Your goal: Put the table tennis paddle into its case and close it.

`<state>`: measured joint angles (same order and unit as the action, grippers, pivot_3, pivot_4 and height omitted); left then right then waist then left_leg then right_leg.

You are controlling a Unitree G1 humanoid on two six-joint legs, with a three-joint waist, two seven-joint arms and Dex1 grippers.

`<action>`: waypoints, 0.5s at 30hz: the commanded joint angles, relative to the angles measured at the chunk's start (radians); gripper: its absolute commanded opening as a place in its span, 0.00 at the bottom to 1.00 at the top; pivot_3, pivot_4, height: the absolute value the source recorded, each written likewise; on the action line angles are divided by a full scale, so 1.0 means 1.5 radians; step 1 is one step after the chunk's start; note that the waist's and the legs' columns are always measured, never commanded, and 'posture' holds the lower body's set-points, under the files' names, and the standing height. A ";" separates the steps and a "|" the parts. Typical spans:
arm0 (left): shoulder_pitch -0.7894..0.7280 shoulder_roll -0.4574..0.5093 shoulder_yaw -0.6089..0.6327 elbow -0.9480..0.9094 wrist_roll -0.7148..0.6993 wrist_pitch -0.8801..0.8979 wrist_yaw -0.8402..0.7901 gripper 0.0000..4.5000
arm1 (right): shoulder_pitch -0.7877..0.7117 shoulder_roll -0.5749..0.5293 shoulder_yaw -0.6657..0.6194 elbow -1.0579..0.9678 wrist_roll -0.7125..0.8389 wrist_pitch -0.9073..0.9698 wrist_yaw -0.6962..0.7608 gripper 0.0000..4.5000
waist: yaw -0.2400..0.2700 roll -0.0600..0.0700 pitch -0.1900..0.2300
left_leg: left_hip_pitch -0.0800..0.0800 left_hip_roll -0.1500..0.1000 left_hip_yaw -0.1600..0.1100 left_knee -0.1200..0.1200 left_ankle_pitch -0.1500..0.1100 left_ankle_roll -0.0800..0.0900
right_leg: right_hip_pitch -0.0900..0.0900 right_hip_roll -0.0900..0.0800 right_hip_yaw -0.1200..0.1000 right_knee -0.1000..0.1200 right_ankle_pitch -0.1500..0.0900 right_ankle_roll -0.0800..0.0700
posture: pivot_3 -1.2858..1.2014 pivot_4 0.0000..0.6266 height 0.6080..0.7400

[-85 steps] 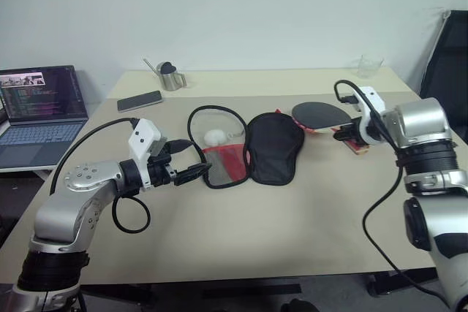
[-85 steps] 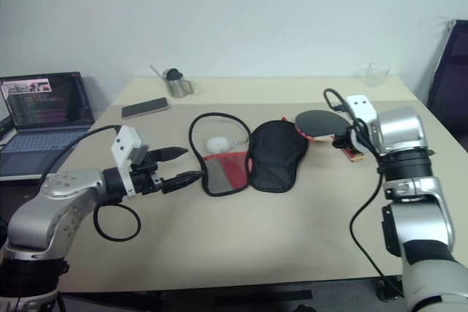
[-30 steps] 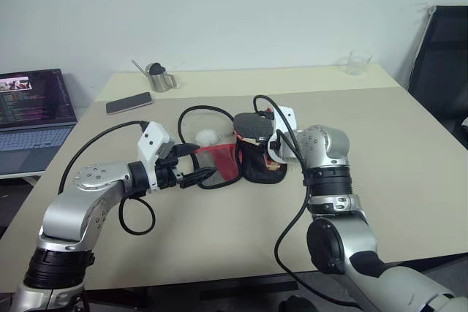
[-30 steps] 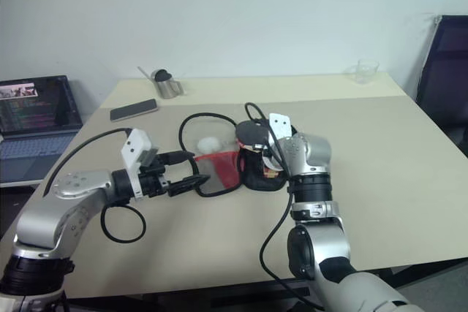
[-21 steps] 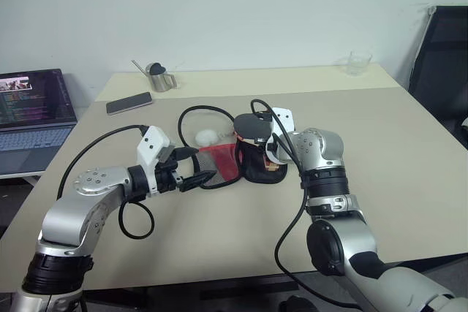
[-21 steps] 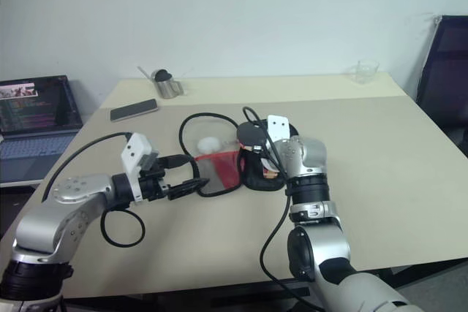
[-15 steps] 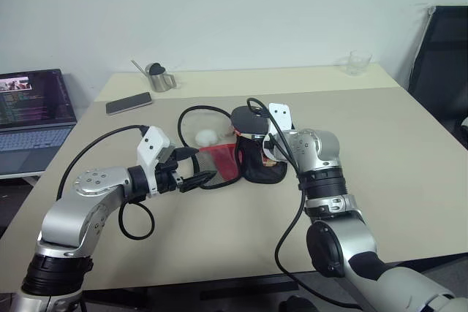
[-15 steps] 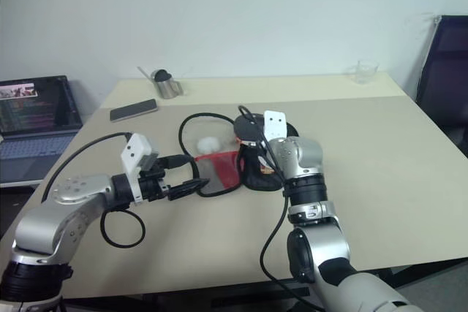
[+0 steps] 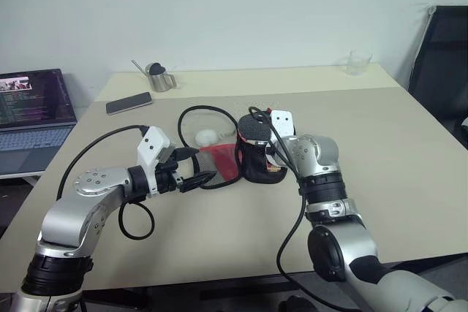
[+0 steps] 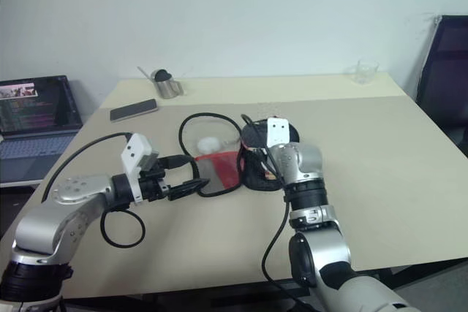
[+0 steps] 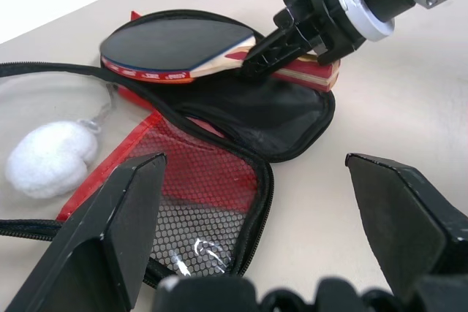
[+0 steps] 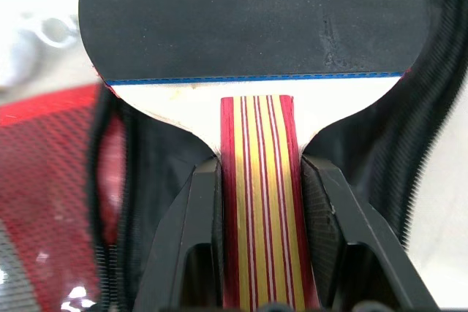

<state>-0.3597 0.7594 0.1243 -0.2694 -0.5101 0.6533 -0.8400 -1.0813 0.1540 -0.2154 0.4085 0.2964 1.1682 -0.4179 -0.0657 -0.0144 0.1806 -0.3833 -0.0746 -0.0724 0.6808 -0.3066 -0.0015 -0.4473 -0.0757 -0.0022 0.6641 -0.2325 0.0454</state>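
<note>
The table tennis paddle [image 12: 256,12], black face up with a red-and-yellow striped handle, hovers low over the black half of the case [image 9: 257,166]. My right gripper [image 12: 259,180] is shut on the handle and shows from the side in the left wrist view [image 11: 263,56]. The case lies unzipped and spread flat, its red mesh half [image 11: 212,188] beside the black half [image 11: 270,122]. Its white ball pull [image 9: 205,137] rests inside the zipper loop. My left gripper [image 9: 197,169] stands open at the mesh half's near edge, fingers [image 11: 110,246] wide apart, gripping nothing.
A black phone [image 9: 129,102] and a metal cup [image 9: 156,77] sit at the table's far left. A clear glass [image 9: 358,62] stands far right. An open laptop [image 9: 33,107] is off to the left, a black chair [image 9: 446,56] to the right.
Since the earliest frames my right gripper has carried the paddle leftward from the table's right side to above the case. In the last second it has only tipped slightly. The left gripper has stayed put.
</note>
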 commanded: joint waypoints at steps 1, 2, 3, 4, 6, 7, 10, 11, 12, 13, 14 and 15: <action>-0.009 0.010 0.015 -0.028 -0.011 0.002 -0.002 0.95 | 0.030 0.092 -0.005 -0.012 0.007 -0.022 -0.014 0.25 | 0.000 0.000 0.000 | 0.000 0.000 0.000 0.000 0.000 0.000 | 0.000 0.000 0.000 0.000 0.000 0.000 | 0.52 0.24 1.00; -0.010 0.010 0.014 -0.027 -0.011 0.002 -0.002 0.95 | 0.031 0.091 -0.004 -0.013 0.007 -0.023 -0.017 0.25 | 0.000 0.000 0.000 | 0.000 0.000 0.000 0.000 0.000 0.000 | 0.000 0.000 0.000 0.000 0.000 0.000 | 0.52 0.24 1.00; -0.010 0.010 0.014 -0.027 -0.011 0.002 -0.002 0.95 | 0.031 0.090 -0.003 -0.013 0.007 -0.024 -0.019 0.25 | 0.000 0.000 0.000 | 0.000 0.000 0.000 0.000 0.000 0.000 | 0.000 0.000 0.000 0.000 0.000 0.000 | 0.52 0.24 1.00; -0.011 0.010 0.013 -0.025 -0.010 0.001 -0.003 0.95 | 0.032 0.091 -0.003 -0.014 0.007 -0.025 -0.021 0.25 | 0.000 0.000 0.000 | 0.000 0.000 0.000 0.000 0.000 0.000 | 0.000 0.000 0.000 0.000 0.000 0.000 | 0.52 0.24 1.00; -0.013 0.010 0.011 -0.022 -0.008 0.000 -0.003 0.95 | 0.033 0.092 -0.005 -0.013 0.008 -0.028 -0.027 0.25 | 0.000 0.000 0.000 | 0.000 0.000 0.000 0.000 0.000 0.000 | 0.000 0.000 0.000 0.000 0.000 0.000 | 0.52 0.24 1.00; -0.015 0.009 0.010 -0.021 -0.007 -0.001 -0.003 0.95 | 0.033 0.093 -0.006 -0.012 0.008 -0.031 -0.030 0.25 | 0.000 0.000 0.000 | 0.000 0.000 0.000 0.000 0.000 0.000 | 0.000 0.000 0.000 0.000 0.000 0.000 | 0.52 0.24 1.00; -0.017 0.007 0.008 -0.020 -0.007 0.000 -0.003 0.95 | 0.031 0.094 -0.007 -0.004 0.010 -0.039 -0.035 0.25 | 0.000 0.000 0.000 | 0.000 0.000 0.000 0.000 0.000 0.000 | 0.000 0.000 0.000 0.000 0.000 0.000 | 0.52 0.24 1.00; -0.017 0.007 0.008 -0.020 -0.007 0.000 -0.002 0.95 | 0.030 0.094 -0.005 0.000 0.010 -0.043 -0.036 0.25 | 0.000 0.000 0.000 | 0.000 0.000 0.000 0.000 0.000 0.000 | 0.000 0.000 0.000 0.000 0.000 0.000 | 0.52 0.24 1.00; -0.017 0.007 0.007 -0.021 -0.007 0.000 -0.002 0.95 | 0.030 0.094 -0.005 0.003 0.011 -0.046 -0.036 0.25 | 0.000 0.000 0.000 | 0.000 0.000 0.000 0.000 0.000 0.000 | 0.000 0.000 0.000 0.000 0.000 0.000 | 0.52 0.24 1.00; -0.017 0.006 0.007 -0.021 -0.007 0.000 -0.002 0.95 | 0.030 0.095 -0.004 0.006 0.011 -0.050 -0.036 0.25 | 0.000 0.000 0.000 | 0.000 0.000 0.000 0.000 0.000 0.000 | 0.000 0.000 0.000 0.000 0.000 0.000 | 0.52 0.24 1.00; -0.017 0.007 0.007 -0.022 -0.007 0.001 -0.002 0.95 | 0.029 0.095 -0.004 0.010 0.011 -0.054 -0.037 0.25 | 0.000 0.000 0.000 | 0.000 0.000 0.000 0.000 0.000 0.000 | 0.000 0.000 0.000 0.000 0.000 0.000 | 0.52 0.24 1.00; -0.015 0.007 0.009 -0.025 -0.009 0.002 -0.001 0.95 | 0.029 0.097 -0.005 0.020 0.011 -0.062 -0.037 0.25 | 0.000 0.000 0.000 | 0.000 0.000 0.000 0.000 0.000 0.000 | 0.000 0.000 0.000 0.000 0.000 0.000 | 0.52 0.24 1.00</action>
<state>-0.3693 0.7594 0.1213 -0.2693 -0.5097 0.6552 -0.8407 -1.0779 0.1536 -0.2164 0.4440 0.2984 1.1135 -0.4664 -0.0657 -0.0144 0.1806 -0.3831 -0.0747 -0.0722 0.6808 -0.3066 -0.0014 -0.4472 -0.0755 -0.0018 0.6641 -0.2325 0.0454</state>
